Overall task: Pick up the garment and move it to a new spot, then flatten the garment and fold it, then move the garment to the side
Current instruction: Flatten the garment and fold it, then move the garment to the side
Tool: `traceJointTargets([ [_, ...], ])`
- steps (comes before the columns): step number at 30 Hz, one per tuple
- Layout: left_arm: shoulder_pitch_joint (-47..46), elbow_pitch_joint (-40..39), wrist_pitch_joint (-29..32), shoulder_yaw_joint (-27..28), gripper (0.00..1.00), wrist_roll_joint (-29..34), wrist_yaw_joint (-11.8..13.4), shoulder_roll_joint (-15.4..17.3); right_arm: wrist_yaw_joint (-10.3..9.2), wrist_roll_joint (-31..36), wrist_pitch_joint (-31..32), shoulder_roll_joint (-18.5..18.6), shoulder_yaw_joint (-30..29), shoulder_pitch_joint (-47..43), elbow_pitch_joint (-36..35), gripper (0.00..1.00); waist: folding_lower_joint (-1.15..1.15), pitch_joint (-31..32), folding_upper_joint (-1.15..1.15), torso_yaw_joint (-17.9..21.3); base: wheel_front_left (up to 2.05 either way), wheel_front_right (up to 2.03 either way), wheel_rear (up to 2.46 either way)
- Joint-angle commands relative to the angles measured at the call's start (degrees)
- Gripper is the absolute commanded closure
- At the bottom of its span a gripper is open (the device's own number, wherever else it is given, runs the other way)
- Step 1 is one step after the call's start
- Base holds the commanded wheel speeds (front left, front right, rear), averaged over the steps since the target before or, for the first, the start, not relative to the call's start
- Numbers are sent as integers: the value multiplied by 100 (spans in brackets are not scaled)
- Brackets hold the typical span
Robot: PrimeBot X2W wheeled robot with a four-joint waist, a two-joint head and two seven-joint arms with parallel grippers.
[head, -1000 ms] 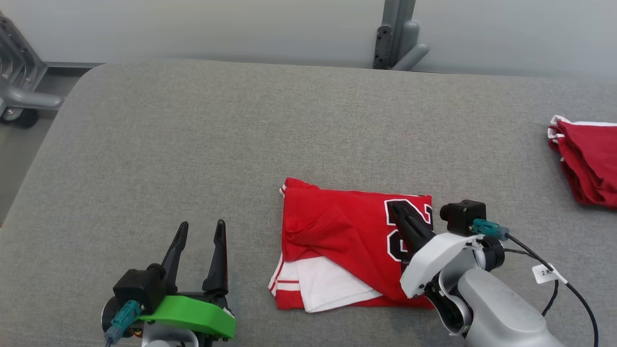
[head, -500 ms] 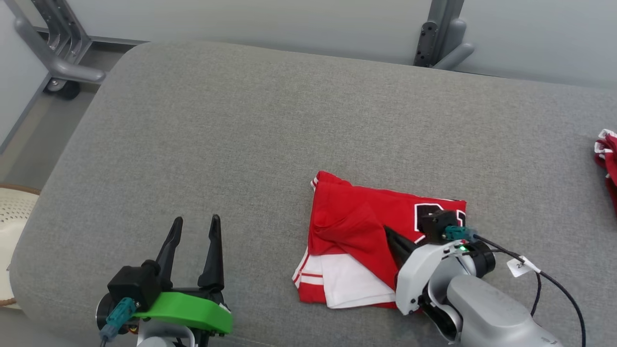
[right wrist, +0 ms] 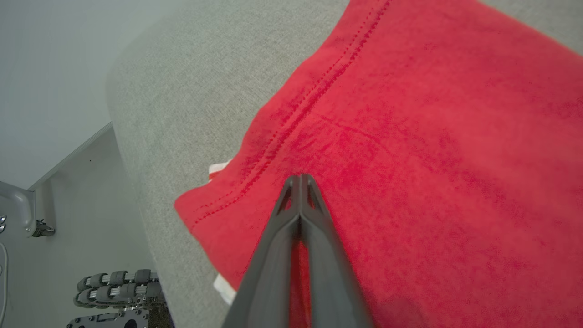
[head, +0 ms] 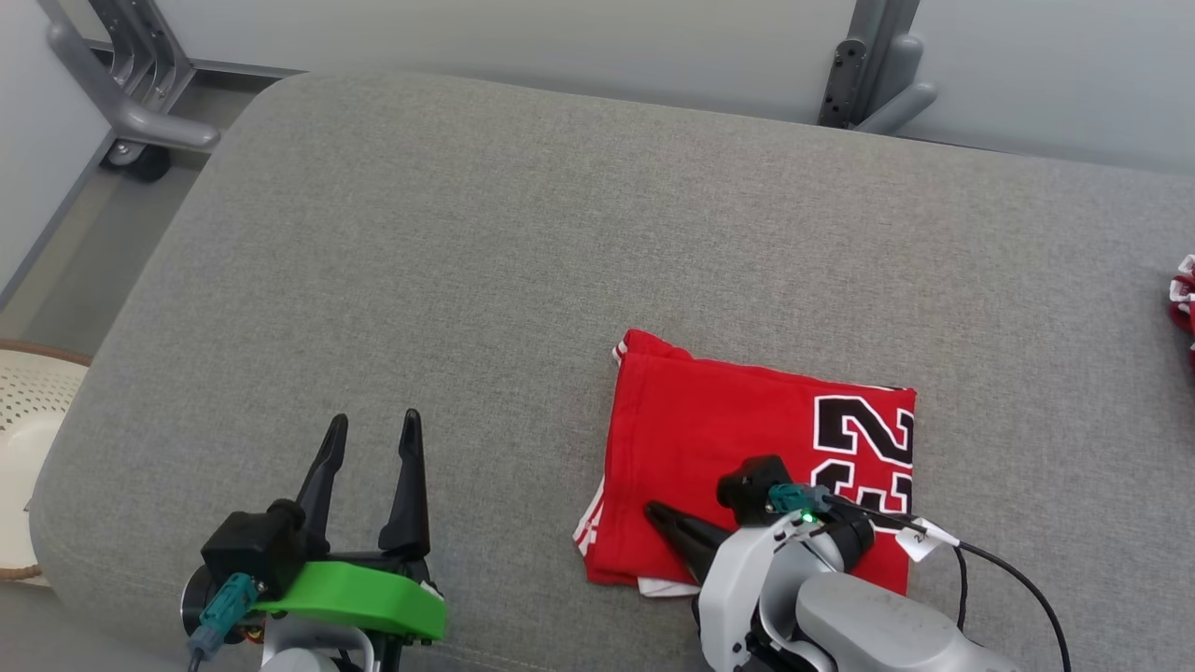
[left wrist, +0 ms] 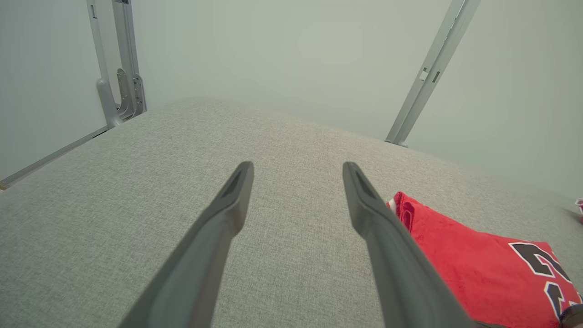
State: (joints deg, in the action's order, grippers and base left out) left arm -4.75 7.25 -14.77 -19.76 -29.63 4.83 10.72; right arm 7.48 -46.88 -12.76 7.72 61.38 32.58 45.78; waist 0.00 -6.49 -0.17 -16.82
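- The garment [head: 738, 439] [left wrist: 473, 264] [right wrist: 432, 136] is a red jersey, folded to a flat rectangle on the grey table [head: 467, 280], right under and ahead of the right gripper [head: 651, 510] [right wrist: 300, 177].
- A black number [head: 864, 448] edged in white lies on its far right part, beyond this gripper's wrist.
- White trim [head: 667, 586] peeks from under the fold at the corner nearest the right gripper.
- The right gripper has its two fingers pressed together, nothing between them; the tips lie over the red cloth close to the garment's near left edge. Whether they touch it I cannot tell.
- The left gripper [head: 373, 420] [left wrist: 298, 166] has its fingers apart and empty, above bare table; the garment lies off to its right, apart from it.
- A second red cloth [head: 1184, 299] sits at the table's edge, far to the right of the right gripper.
- A pale basket [head: 28, 411] stands off the table, left of the left gripper.
- A grey post [head: 873, 65] rises behind the table, beyond both grippers.
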Motion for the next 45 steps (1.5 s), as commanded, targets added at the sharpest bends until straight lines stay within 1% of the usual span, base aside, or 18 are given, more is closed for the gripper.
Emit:
traceJointTargets([
  [1,-57,-6,-30,27,0,-34,32,11,1,-88,-33,19,121,71,-43,100,0,6,17,21,0,0,0],
  [5,-3,-15,-36,55,0,-43,44,13,1,-256,-143,87,288,168,-168,100,0,2,17,104,0,0,0],
  [9,18,-26,-36,83,0,-39,36,12,0,-243,-238,195,27,301,-298,100,0,5,17,249,0,0,0],
  [11,15,-32,-39,93,0,-24,26,14,0,-94,-250,239,-397,358,-483,100,0,4,17,340,0,0,0],
  [14,-27,-49,-37,79,0,18,8,6,0,329,-242,355,-1180,156,-829,100,0,1,17,475,0,0,0],
  [15,-45,-46,-38,81,0,31,-2,6,0,510,-242,384,-1450,59,-954,98,0,0,17,527,0,0,0],
  [18,-111,-18,-40,49,0,78,-21,6,1,1051,-245,426,-2278,-241,-1358,59,0,14,17,665,0,0,0],
  [19,-129,-6,-41,33,0,108,-24,-2,0,1238,-244,422,-2539,-368,-1480,51,0,24,17,712,0,0,0],
  [20,-141,2,-41,20,0,129,-28,-7,0,1416,-244,405,-2820,-498,-1613,22,0,31,17,758,0,0,0],
  [21,-149,16,-42,-4,0,143,-37,-13,1,1574,-245,371,-3055,-636,-1755,0,0,38,17,801,0,0,0],
  [23,-183,51,-43,-18,0,162,-71,-33,0,1863,-245,285,-3555,-934,-2027,0,0,54,17,880,0,0,0],
  [24,-183,51,-43,-18,0,162,-71,-33,0,1863,-245,285,-3555,-934,-2027,0,0,54,17,880,0,0,0],
  [26,-217,87,-45,-25,0,196,-73,-59,0,2159,-245,223,-4003,-1196,-2306,0,0,73,17,955,0,0,0],
  [30,-256,161,-47,40,0,272,-83,-112,1,2774,-244,-72,-4946,-1892,-2986,0,0,138,17,1126,0,0,0],
  [31,-247,162,-46,60,0,286,-88,-125,0,2872,-244,-117,-5091,-2016,-3123,0,0,150,17,1156,0,0,0],
  [34,-192,177,-44,135,0,333,-111,-150,0,3135,-242,-253,-5392,-2376,-3465,0,0,189,17,1241,0,0,0],
  [39,-74,179,-44,276,0,384,-151,-198,0,3353,-241,-399,-5750,-2799,-3879,0,0,278,17,1358,0,0,0],
  [45,44,144,-44,398,0,463,-219,-291,0,3441,-242,-461,-5906,-3001,-4114,0,0,334,17,1416,0,0,0],
])
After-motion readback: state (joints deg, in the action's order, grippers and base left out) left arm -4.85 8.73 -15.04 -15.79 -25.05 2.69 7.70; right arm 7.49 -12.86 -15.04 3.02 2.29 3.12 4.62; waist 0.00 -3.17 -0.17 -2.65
